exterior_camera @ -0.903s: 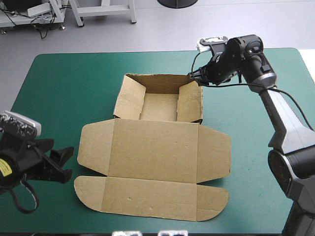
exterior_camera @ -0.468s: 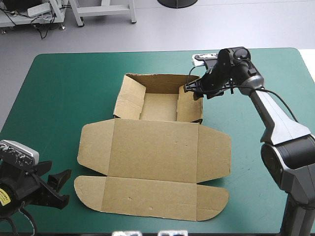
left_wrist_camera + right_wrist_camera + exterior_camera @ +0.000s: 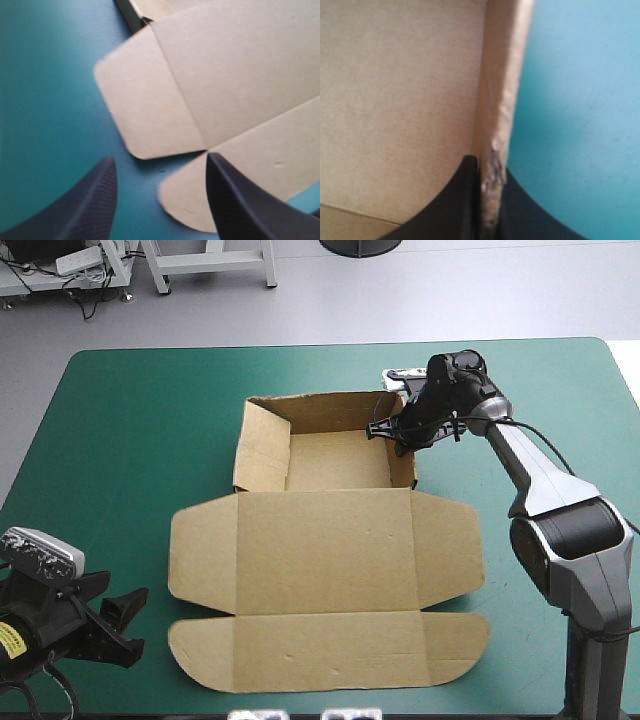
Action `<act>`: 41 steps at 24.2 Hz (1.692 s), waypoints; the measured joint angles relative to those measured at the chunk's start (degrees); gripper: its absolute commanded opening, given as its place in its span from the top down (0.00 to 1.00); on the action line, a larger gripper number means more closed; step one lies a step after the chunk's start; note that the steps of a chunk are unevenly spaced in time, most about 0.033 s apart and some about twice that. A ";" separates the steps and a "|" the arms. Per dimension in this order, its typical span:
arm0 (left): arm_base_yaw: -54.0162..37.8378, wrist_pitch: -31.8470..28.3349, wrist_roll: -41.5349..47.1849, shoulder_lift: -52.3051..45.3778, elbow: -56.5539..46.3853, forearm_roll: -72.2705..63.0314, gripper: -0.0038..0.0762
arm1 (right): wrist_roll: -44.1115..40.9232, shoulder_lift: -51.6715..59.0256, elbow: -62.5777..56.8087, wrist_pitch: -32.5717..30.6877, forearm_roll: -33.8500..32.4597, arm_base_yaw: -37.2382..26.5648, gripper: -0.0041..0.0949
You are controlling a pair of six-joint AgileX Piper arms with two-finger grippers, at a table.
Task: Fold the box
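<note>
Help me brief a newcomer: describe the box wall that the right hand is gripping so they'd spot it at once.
On the teal-green table the brown box lies with its lid flat toward the near edge and an open tray at the far end. Look at the tray's right-side wall: unlike the other walls, it has the right hand shut on its top edge.

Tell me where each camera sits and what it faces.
High view: above and behind the robot, facing down on the table and the box; both arms show.
Left wrist view: above the open left gripper, facing the box's flaps.
Right wrist view: above the right gripper, shut on the box's wall.
Shared: all three show the box.
</note>
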State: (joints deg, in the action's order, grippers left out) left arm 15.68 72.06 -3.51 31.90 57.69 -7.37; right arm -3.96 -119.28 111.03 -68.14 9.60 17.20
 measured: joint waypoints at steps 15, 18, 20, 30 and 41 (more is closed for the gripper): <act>0.00 0.00 0.00 0.00 -0.05 4.50 0.47 | 0.07 5.82 5.64 -3.46 -20.85 -34.36 0.91; 0.00 0.00 0.00 0.00 -0.05 4.50 0.47 | 3.43 4.62 3.74 -3.25 -21.59 -35.54 0.73; 0.00 0.00 0.00 0.00 -0.05 4.50 0.47 | 5.44 3.46 3.14 -3.00 -21.89 -35.54 0.60; 0.00 0.00 0.00 0.00 -0.05 4.50 0.47 | 6.56 1.36 2.80 -2.94 -21.51 -35.54 0.48; 0.00 0.00 -7.20 0.00 -0.05 4.50 0.47 | 6.54 14.64 2.55 -3.18 -18.14 -35.54 0.49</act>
State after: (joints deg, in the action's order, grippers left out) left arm 15.68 72.06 -10.71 31.90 57.64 -2.87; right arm 2.58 -104.64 113.58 -71.32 -8.54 -18.33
